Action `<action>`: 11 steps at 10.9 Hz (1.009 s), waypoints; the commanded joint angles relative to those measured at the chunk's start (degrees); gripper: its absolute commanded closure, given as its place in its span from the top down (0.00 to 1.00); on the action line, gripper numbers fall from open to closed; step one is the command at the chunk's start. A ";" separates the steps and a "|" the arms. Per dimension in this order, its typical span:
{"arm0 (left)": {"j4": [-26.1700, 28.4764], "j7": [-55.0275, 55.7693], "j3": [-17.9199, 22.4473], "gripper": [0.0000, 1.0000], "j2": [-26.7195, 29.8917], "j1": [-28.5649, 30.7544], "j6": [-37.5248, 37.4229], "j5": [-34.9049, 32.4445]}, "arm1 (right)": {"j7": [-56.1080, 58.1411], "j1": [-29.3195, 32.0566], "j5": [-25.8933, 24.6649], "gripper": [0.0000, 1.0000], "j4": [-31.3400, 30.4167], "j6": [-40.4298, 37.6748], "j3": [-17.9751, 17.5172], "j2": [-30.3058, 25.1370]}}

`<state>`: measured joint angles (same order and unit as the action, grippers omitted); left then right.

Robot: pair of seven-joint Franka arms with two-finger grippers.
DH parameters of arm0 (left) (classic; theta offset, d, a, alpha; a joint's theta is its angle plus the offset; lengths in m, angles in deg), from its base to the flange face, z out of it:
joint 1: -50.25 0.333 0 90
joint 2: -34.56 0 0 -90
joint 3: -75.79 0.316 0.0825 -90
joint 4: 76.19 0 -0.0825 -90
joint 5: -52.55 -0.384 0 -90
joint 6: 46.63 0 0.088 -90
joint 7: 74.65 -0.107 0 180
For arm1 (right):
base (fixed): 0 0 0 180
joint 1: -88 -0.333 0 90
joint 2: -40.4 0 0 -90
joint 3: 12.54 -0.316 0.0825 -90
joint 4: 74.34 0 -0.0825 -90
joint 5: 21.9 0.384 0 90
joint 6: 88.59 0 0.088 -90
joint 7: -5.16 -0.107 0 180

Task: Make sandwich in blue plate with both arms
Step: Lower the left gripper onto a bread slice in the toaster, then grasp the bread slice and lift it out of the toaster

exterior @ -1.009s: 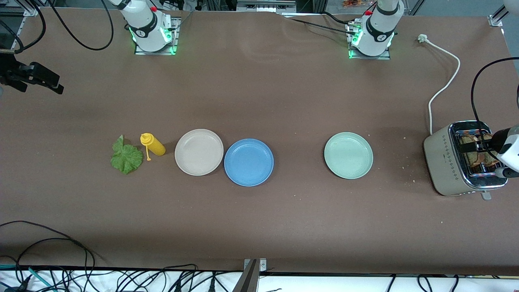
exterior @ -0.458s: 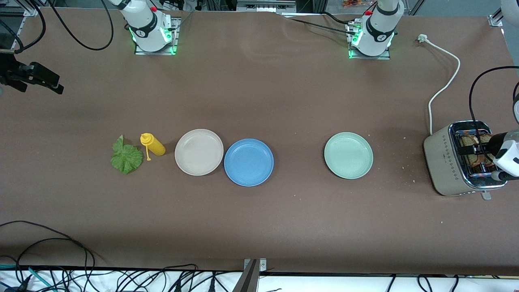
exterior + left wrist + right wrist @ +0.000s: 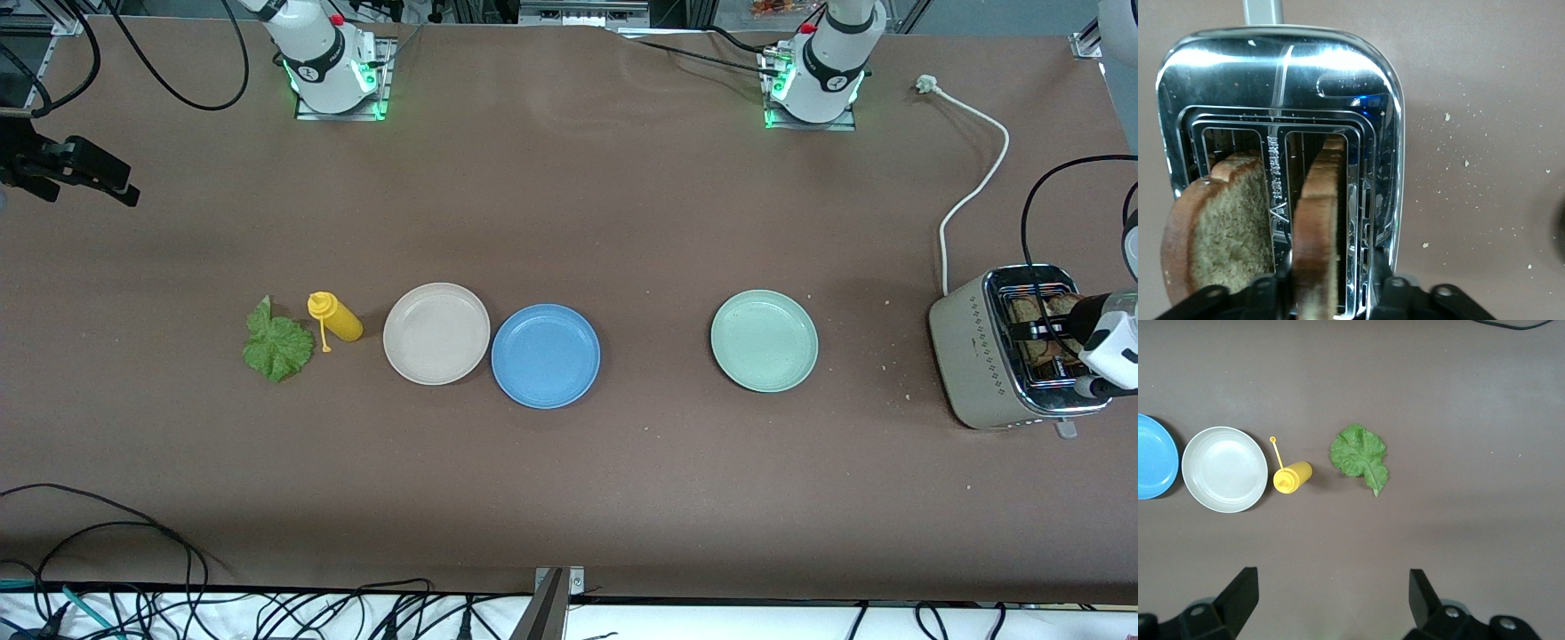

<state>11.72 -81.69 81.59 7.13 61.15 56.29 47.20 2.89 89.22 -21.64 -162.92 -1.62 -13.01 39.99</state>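
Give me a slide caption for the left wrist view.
Left gripper straddling a brown bread slice standing in the toaster.

Right pincer [image 3: 1330, 603] agape, aloft

Robotics lab: arm bases [image 3: 336, 76] bolted to a brown table [image 3: 569, 222], loose cables [image 3: 107, 551] seen at 7 o'clock.

The brown bench [image 3: 569, 489] carries a lettuce leaf [image 3: 277, 345], yellow bottle [image 3: 336, 317], beige plate [image 3: 436, 333], blue plate [image 3: 545, 356], green plate [image 3: 764, 340], then a toaster [image 3: 978, 356] at the left arm's end.
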 commanded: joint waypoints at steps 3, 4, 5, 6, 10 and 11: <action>-1.34 -1.22 -0.62 0.00 2.19 0.44 -3.85 -0.54 | -0.10 0.18 0.62 1.00 0.78 -0.92 0.12 -0.03; -1.34 -2.27 -0.62 0.00 3.77 0.44 -5.00 -0.55 | -0.01 0.18 0.62 1.00 0.78 -0.92 0.12 -0.03; -1.51 -3.41 -0.62 0.00 5.18 0.44 -6.49 -0.55 | -0.01 0.18 0.62 1.00 0.78 -0.92 0.12 -0.03; -1.69 -4.46 -0.71 0.00 6.67 0.44 -7.72 -0.55 | -0.10 0.18 0.53 1.00 0.78 -0.92 0.12 -0.03; -12.38 -6.76 -0.97 0.00 8.79 0.35 -22.20 -0.11 | -0.10 0.27 0.53 1.00 0.78 -0.92 0.12 -0.03; -14.24 -6.67 -1.32 0.00 8.79 0.00 -24.67 0.42 | -0.01 0.27 0.62 1.00 0.78 -0.92 0.12 -0.03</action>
<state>3.28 -86.83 81.17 16.12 61.21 38.21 47.21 2.89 89.28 -21.64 -162.91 -1.62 -12.95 40.01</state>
